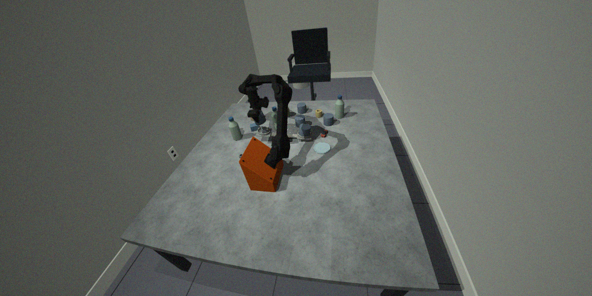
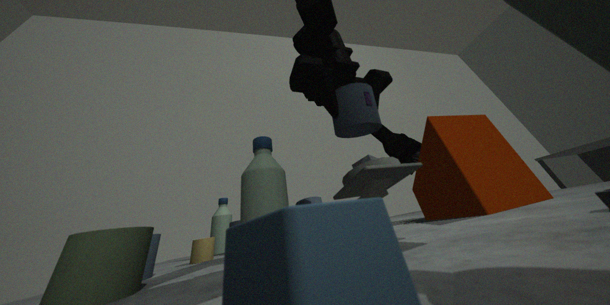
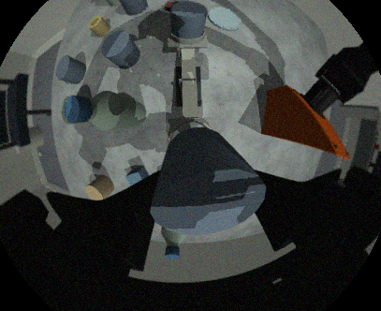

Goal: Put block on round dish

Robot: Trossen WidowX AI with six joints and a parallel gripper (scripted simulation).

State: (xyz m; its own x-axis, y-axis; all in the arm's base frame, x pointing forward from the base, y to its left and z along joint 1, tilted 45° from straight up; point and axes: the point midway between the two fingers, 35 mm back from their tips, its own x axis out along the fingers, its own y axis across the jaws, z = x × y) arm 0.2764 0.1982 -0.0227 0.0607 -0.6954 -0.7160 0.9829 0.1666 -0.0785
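Note:
My gripper (image 1: 259, 117) (image 2: 356, 100) (image 3: 200, 173) is shut on a blue-grey cup (image 2: 356, 117) (image 3: 208, 201), held in the air above one end of the balance (image 3: 189, 96). A gap shows between the cup and the balance's pan (image 2: 377, 180) in the exterior view. A small grey angular shape (image 2: 364, 161) shows on that pan; I cannot tell for sure whether it is the block. The other cup (image 1: 304, 130) (image 3: 188, 22) stands on the far end. The round pale blue dish (image 1: 322, 148) (image 3: 225, 19) lies beside that end, with nothing on it.
An orange wedge (image 1: 261, 163) (image 2: 481, 166) (image 3: 294, 117) stands beside the arm's base. Green bottles (image 1: 235, 129) (image 1: 339, 107) (image 2: 264, 188), more blue-grey cups (image 1: 328, 119) (image 1: 301, 107), a yellow ring (image 1: 318, 113), a blue block (image 2: 315, 256) and a small red object (image 1: 324, 133) stand around.

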